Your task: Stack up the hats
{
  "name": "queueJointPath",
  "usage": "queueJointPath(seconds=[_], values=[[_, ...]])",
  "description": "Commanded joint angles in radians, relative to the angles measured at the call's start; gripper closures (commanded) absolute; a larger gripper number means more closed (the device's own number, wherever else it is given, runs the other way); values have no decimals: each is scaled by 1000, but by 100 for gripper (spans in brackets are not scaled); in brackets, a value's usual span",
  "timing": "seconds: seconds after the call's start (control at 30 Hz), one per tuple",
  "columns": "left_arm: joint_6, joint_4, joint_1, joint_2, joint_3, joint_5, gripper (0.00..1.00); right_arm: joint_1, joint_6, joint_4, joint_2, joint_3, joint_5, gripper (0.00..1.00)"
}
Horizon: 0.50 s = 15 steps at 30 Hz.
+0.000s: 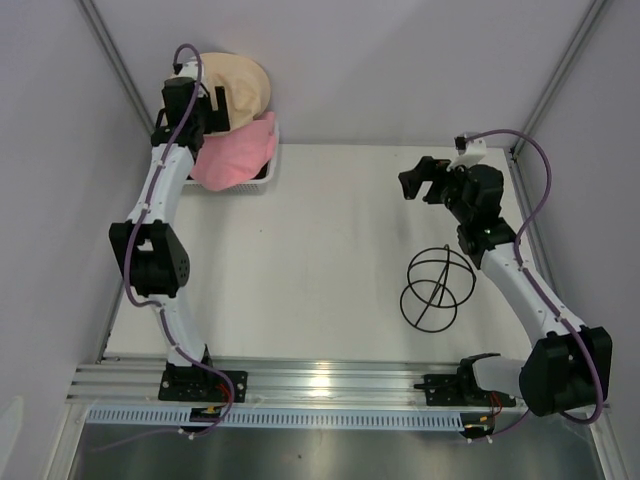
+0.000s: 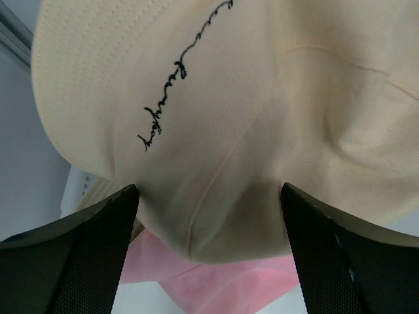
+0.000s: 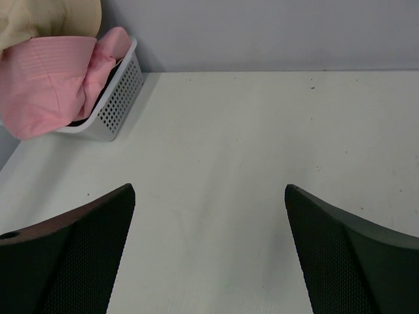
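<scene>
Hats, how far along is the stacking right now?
Nothing looks stacked yet: the cream hat and pink hat sit heaped in the white basket. In hand: the left hand is open around the cream hat, not gripping. The right hand is open, empty. Left: lifting out and stacking them.

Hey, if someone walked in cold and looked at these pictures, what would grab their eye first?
The cream hat and pink hat piled in the white mesh basket at the far left corner of the table stand out, with the left gripper open, its fingers either side of the cream one. Next comes the black wire-loop stand beside the right arm; the right gripper hangs open above the table.
</scene>
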Motion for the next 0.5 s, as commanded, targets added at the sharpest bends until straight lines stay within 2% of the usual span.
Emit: queueJointPath(seconds=[0.0,0.03,0.13,0.17,0.23,0.27,0.3,0.47], values=[[102,55,1,43,68,16,9,12,15,55,15,46,18,0],[103,56,1,52,80,13,14,14,15,53,17,47,21,1],[94,48,36,75,108,7,42,23,11,40,14,58,33,1],[85,48,38,75,109,1,62,26,8,38,11,58,44,1],[77,51,39,59,106,-2,79,28,2,32,-5,56,56,0],[70,51,41,49,106,-2,96,28,1,29,-11,55,70,1],[65,46,41,22,104,-2,99,28,-1,23,-20,53,73,0],[19,16,39,-107,117,115,99,29,-7,1,-48,46,126,1]])
